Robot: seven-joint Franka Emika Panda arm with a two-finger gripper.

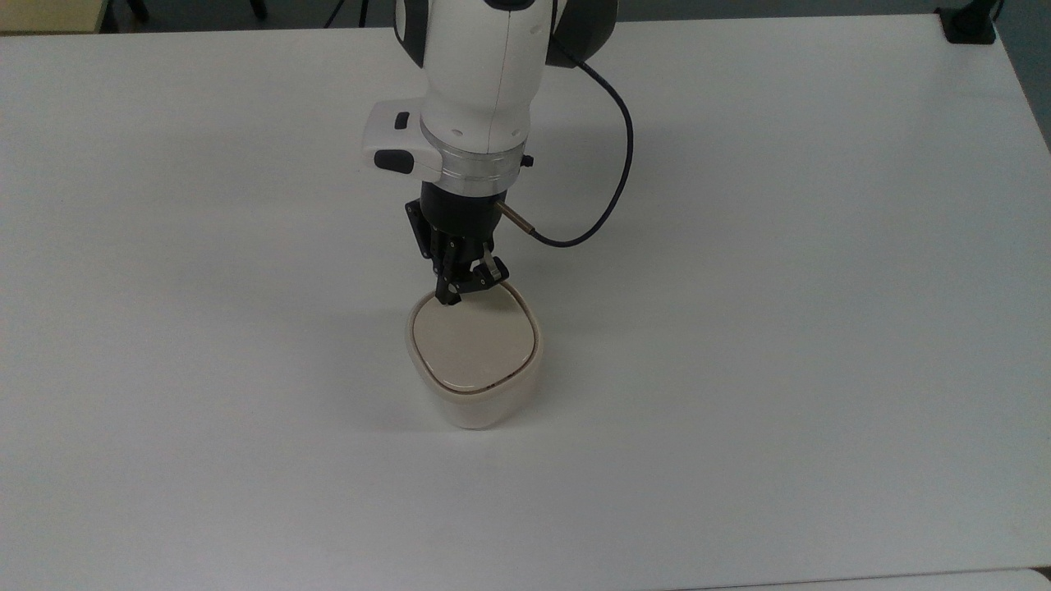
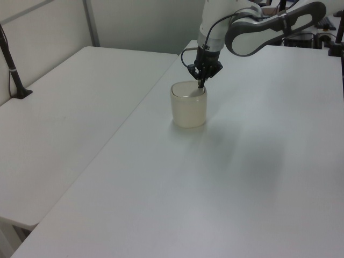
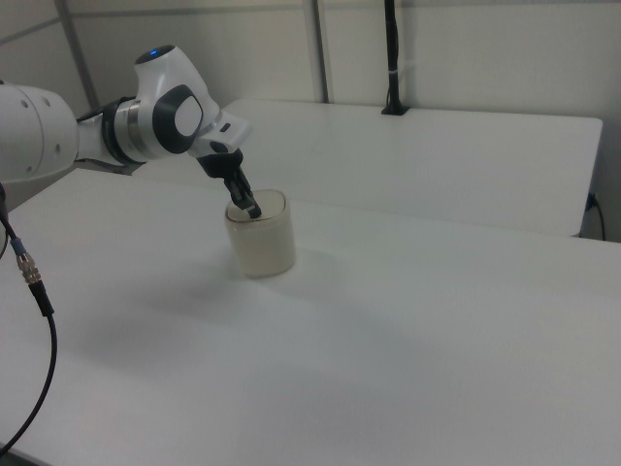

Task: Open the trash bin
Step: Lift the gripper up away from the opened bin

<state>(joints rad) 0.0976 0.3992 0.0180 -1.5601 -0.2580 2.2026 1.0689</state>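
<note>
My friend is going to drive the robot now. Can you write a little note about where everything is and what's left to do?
Hand: fingers together, tip down on the far edge of the trash bin in the top view, holding nothing.
Trash bin: upright in the middle of the white table.
Done: hand has reached the rim.
Left: lid is flat and closed; it has to come open.
</note>
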